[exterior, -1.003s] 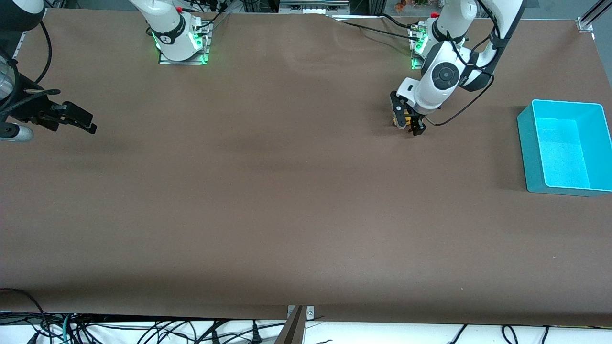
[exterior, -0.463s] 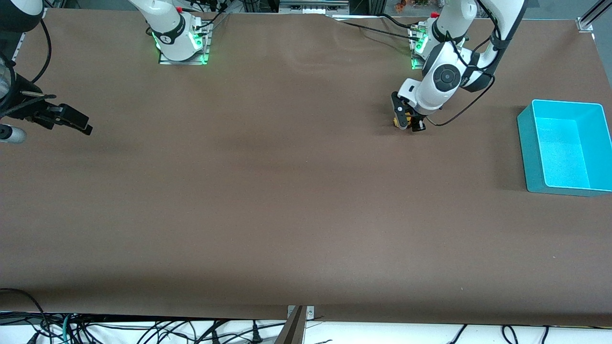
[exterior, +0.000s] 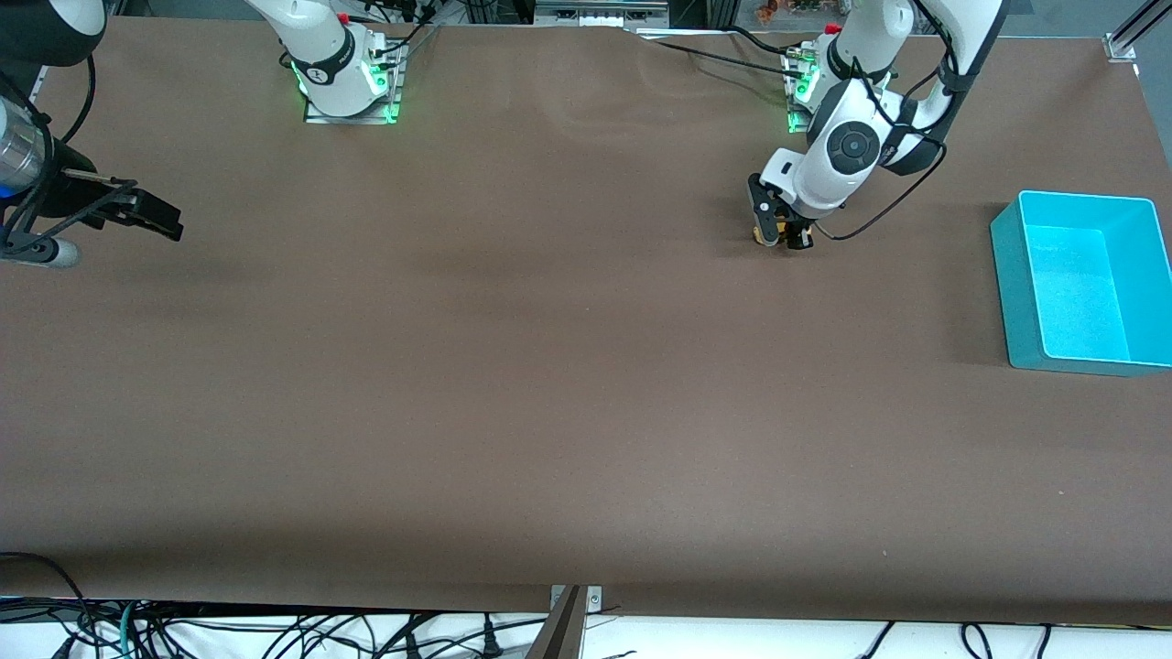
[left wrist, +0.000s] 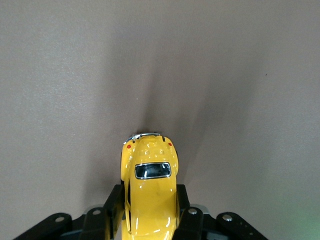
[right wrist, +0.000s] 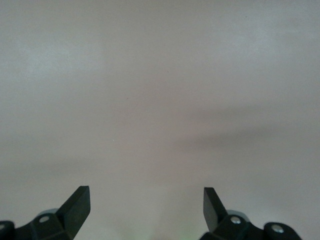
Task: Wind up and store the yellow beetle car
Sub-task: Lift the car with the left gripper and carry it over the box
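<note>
The yellow beetle car (left wrist: 150, 187) is a small rounded toy with a dark window. It sits between the black fingers of my left gripper (left wrist: 149, 207), which is shut on its sides. In the front view the left gripper (exterior: 779, 234) holds the car (exterior: 776, 230) low at the table surface, close to the left arm's base. My right gripper (exterior: 154, 215) is open and empty over the right arm's end of the table. Its wrist view shows its gripper (right wrist: 146, 200) over bare table only.
A teal open bin (exterior: 1007, 284) stands at the left arm's end of the table, nearer to the front camera than the car. Brown table covering (exterior: 549, 366) fills the middle. Cables lie along the front edge.
My left gripper has stayed almost in place, and its fingers have come closer together. My right gripper has shifted slightly at its end of the table.
</note>
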{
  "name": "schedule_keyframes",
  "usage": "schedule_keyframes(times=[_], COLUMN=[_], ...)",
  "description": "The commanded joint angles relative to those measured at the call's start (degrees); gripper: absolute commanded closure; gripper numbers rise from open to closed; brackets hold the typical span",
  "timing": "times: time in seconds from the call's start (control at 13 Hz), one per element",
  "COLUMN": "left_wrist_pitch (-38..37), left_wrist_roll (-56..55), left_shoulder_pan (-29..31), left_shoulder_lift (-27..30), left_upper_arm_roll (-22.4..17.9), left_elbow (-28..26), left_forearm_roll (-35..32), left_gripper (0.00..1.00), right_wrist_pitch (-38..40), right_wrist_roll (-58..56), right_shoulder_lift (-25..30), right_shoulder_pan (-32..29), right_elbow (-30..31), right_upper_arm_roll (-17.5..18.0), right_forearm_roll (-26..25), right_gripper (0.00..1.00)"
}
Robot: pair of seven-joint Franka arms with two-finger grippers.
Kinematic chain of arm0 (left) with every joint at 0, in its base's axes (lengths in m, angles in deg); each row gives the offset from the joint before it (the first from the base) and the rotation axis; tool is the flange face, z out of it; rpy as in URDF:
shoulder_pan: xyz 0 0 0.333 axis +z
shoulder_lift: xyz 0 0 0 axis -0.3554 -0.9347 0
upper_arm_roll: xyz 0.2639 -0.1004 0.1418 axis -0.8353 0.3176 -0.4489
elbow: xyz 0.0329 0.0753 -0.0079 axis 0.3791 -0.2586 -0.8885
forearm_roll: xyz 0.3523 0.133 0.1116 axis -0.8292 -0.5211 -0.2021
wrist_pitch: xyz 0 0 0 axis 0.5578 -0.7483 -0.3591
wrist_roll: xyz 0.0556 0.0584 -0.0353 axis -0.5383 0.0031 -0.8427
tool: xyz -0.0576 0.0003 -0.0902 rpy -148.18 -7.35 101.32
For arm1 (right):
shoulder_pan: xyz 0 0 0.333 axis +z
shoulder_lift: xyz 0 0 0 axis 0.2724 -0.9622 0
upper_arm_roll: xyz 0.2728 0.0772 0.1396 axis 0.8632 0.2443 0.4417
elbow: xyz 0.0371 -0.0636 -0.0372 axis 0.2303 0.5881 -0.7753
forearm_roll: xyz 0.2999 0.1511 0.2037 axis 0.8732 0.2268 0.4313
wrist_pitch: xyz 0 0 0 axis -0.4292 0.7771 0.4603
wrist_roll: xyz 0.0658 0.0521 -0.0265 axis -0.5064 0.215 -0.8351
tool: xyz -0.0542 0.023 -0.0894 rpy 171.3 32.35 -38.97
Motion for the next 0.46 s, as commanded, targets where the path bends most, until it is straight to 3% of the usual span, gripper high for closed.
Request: schedule_keyframes(times=[0.0,0.23,0.39], left_wrist_pitch=[-0.49,-8.47,-15.94], left_wrist_roll=[1.1,4.43,9.51], left_shoulder_pan=[0.95,4.45,9.45], left_shoulder_lift=[0.14,4.1,3.84], left_upper_arm_roll=[-0.11,-0.28,-0.37], left_elbow=[0.19,3.34,10.0], left_forearm_roll=[-1.36,-1.28,-1.28], left_gripper=[0.83,0.83,0.83], right_wrist_pitch=[0.96,1.05,0.35], right_wrist_roll=[0.0,-1.84,-3.51], right_shoulder_lift=[0.39,1.18,1.18], right_shoulder_pan=[0.58,0.66,0.66], right_elbow=[-0.42,-0.33,-0.42], right_upper_arm_roll=[-0.4,1.0,1.0], right_forearm_roll=[-0.96,-0.17,0.97], right_gripper=[0.0,0.0,0.0])
